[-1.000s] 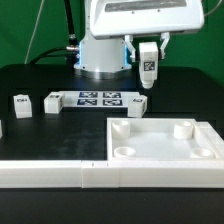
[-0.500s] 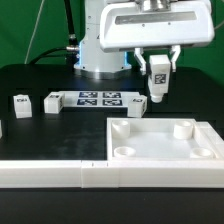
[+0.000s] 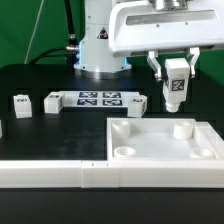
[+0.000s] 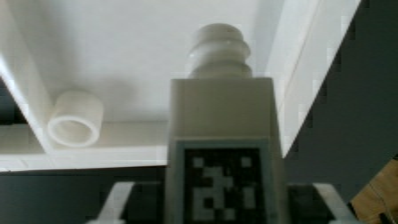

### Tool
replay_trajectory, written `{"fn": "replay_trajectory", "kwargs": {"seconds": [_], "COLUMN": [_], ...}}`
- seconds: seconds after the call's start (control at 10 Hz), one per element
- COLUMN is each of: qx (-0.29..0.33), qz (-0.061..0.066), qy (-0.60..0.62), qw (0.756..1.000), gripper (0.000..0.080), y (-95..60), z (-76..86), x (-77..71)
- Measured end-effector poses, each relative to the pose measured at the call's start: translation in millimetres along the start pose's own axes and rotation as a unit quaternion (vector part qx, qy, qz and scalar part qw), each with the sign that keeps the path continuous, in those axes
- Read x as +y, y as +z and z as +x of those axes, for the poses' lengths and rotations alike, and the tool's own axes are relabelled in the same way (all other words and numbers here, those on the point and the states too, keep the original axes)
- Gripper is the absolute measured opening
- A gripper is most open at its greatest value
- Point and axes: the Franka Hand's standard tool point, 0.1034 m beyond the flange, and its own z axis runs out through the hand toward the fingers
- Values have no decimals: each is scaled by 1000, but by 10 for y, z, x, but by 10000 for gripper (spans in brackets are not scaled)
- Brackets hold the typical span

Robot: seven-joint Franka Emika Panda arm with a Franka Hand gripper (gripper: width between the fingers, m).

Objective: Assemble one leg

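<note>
Exterior view, L to R: a small tagged white post (image 3: 20, 104) and a second one (image 3: 50, 102) lie side by side on the black table (image 3: 40, 140), apart from each other. Next comes the marker board (image 3: 100, 100), flat on the table. A long white bar (image 3: 55, 172) runs along the near edge.

Right of centre is the big white square panel (image 3: 160, 142), lying flat w/ round sockets at its corners. Its far-right socket (image 3: 183, 128) stands up as a short tube.

Above that corner hangs the gripper (image 3: 176, 68), fingers clamped on the upper end of the leg (image 3: 176, 88). The leg is in the air, clear of the panel, roughly over the far-right socket. Its long axis is vertical, or close to it. Tag faces the camera and the lower end points down at the panel.

Wrist view: the leg (image 4: 222, 120) fills the middle, seen lengthwise. Its tag (image 4: 222, 185) is nearest the lens. The narrower stepped tip (image 4: 222, 45) points away from the camera toward the panel (image 4: 125, 60). One socket tube (image 4: 75, 118) sits off to the side of the leg, not under the tip. A finger (image 4: 121, 205) presses each side of the tagged end.
</note>
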Motion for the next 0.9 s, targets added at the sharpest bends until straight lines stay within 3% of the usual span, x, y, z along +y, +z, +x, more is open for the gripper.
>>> {"fn": "replay_trajectory", "kwargs": {"seconds": [0.4,0.9], "qx": [16,48], "qz": [1,6], "qy": [-10,-22], "qw": [1000,999], "gripper": [290,290], "y": [53,317], "z": [57,492], "x": [-36,-123]}}
